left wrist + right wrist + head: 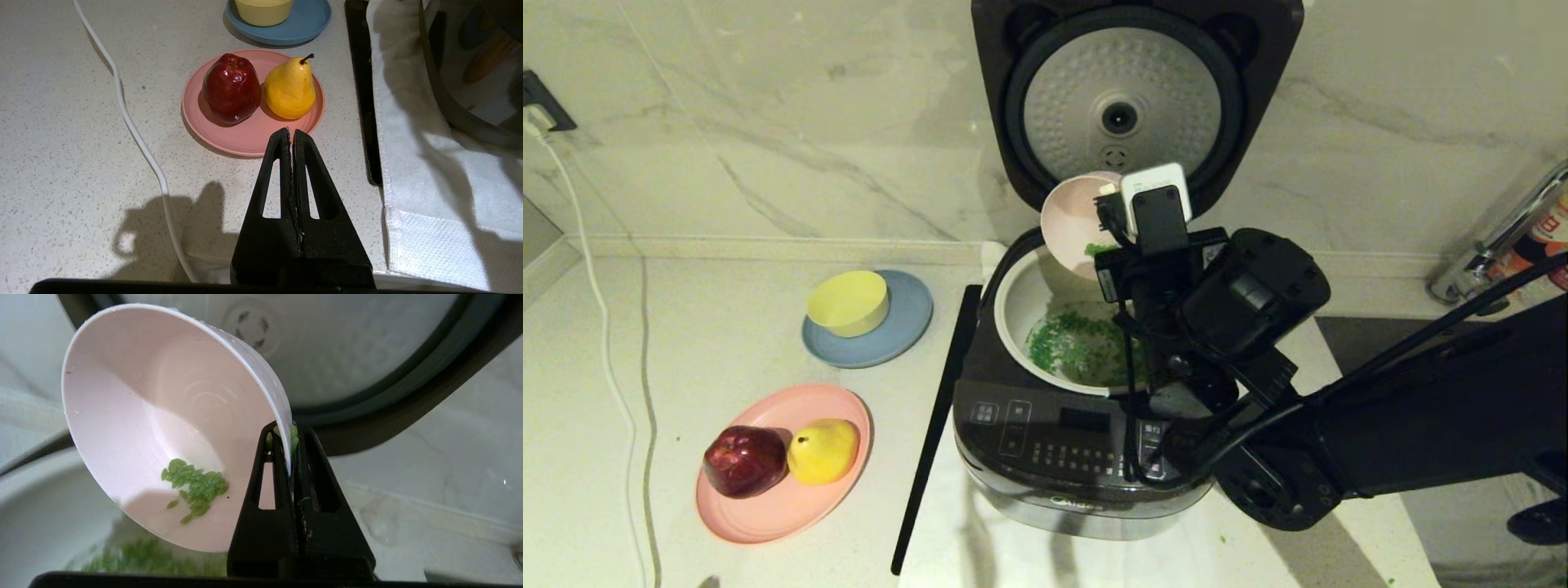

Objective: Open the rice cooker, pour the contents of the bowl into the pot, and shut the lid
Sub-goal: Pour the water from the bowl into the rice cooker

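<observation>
The dark rice cooker (1062,457) stands on a white cloth with its lid (1123,106) swung up, silver dimpled plate showing. Above the off-white pot (1021,302), my right gripper (288,435) is shut on the rim of the pale pink bowl (135,416) (1072,220), which is tipped steeply toward the pot. A small clump of green contents (196,486) clings inside the bowl, and a few grains stick at the fingertips. Most of the green bits (1070,343) lie in the pot's bottom. My left gripper (291,132) is shut and empty, hovering over the counter near the pink plate.
A pink plate (768,510) with a red apple (745,460) and a yellow pear (823,449) sits left of the cooker. Behind it a yellow bowl (848,302) rests on a blue plate (907,327). A white cable (613,359) runs along the left counter. A tap (1494,245) stands far right.
</observation>
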Robot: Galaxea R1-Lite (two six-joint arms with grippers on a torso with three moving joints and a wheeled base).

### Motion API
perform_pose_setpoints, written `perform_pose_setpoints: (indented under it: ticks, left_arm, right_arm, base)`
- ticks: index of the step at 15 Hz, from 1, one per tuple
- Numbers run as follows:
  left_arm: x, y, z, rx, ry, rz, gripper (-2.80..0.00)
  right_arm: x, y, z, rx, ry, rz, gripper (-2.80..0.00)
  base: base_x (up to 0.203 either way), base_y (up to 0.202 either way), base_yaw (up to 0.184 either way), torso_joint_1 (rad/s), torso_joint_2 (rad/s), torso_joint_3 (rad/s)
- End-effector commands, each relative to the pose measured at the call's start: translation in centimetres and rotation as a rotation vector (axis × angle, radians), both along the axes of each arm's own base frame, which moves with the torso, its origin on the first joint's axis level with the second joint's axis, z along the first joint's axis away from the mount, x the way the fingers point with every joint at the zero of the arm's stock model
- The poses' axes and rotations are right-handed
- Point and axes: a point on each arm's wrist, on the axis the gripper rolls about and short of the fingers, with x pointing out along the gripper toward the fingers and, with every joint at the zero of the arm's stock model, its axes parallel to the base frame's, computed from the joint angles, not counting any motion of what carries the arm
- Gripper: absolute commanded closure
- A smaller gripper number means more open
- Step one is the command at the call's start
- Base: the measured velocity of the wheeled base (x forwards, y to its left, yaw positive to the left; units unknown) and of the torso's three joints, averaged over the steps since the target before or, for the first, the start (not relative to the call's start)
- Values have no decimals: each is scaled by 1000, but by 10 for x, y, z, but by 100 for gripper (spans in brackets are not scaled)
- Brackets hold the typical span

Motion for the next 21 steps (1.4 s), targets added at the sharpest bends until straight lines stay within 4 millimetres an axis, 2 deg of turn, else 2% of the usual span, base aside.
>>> perform_pose_setpoints:
  ticks: [1,5,10,17,21]
  left_arm:
    - [1,0,-2,0,9,0,0]
    - [1,0,-2,0,9,0,0]
    - [1,0,-2,0,10,0,0]
    - [1,0,-2,-1,9,1,0]
    - [1,0,-2,0,9,1,0]
  right_arm:
    - [-3,-4,18,33,41,-1,0]
    - [-1,-9,44,117,239,21,0]
    - [-3,-36,83,324,485,53,0]
    - [-16,-73,110,539,805,183,0]
    - [-35,-99,125,578,898,242,0]
  base:
    - [0,0,0,0,0,0]
    - [0,0,0,0,0,0]
    - [0,0,0,0,0,0]
    - [0,0,0,0,0,0]
    - [0,0,0,0,0,0]
